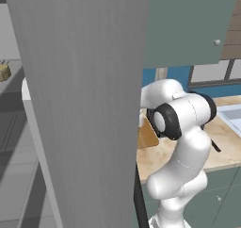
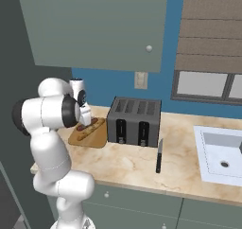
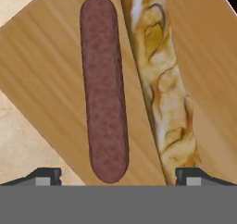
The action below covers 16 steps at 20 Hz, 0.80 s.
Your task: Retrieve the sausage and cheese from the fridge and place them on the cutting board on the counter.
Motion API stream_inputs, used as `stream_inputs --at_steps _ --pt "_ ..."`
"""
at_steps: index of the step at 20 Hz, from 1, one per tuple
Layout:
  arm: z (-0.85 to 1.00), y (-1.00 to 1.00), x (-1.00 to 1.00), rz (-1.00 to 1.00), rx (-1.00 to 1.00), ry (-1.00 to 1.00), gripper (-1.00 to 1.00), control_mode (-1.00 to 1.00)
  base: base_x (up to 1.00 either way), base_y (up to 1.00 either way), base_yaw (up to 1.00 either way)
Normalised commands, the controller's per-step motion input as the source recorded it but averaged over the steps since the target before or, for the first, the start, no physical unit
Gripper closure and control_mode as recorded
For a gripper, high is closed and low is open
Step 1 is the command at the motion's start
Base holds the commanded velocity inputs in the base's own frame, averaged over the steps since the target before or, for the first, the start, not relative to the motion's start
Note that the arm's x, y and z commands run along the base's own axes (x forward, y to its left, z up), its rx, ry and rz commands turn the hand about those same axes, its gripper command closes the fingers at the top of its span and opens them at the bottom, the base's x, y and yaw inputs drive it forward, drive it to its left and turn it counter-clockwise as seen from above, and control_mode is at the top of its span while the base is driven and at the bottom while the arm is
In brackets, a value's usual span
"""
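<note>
The gripper hangs just above the cutting board with its jaws spread wide and nothing between them; the 2 dark fingertips stand to either side of the near end of the sausage. The sausage lies flat on the board, a dark red-brown link, free of the fingers. Just beside it lies a paler, crusty baguette, longer than the sausage and running at a slight angle to it; whether the 2 touch is hard to judge from the hand view.

In the right base view the cutting board rests on the counter, just left of a black-and-silver toaster, with the sausage and baguette on it under the gripper. A knife lies on the counter in front of the toaster, and a white sink is set in at the right.

In the left base view the fridge door stands open close to the camera, and the cheese sits on a shelf at the far left, well apart from the board.

No brand, label or writing can be read on anything.
</note>
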Motion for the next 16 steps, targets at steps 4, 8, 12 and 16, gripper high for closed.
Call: stream_inputs --at_steps 4,8,12,16 --pt "0.06 -0.23 -0.49 0.11 0.00 0.00 -1.00 -1.00 0.00 0.00 0.00" --pt "0.08 -0.32 -0.53 0.11 0.00 0.00 -1.00 -1.00 0.00 0.00 0.00" --pt "0.11 -0.34 -0.52 0.08 0.00 0.00 -1.00 -1.00 0.00 0.00 0.00" --pt "0.14 -0.35 -0.57 0.10 0.00 0.00 -1.00 -1.00 0.00 0.00 0.00"
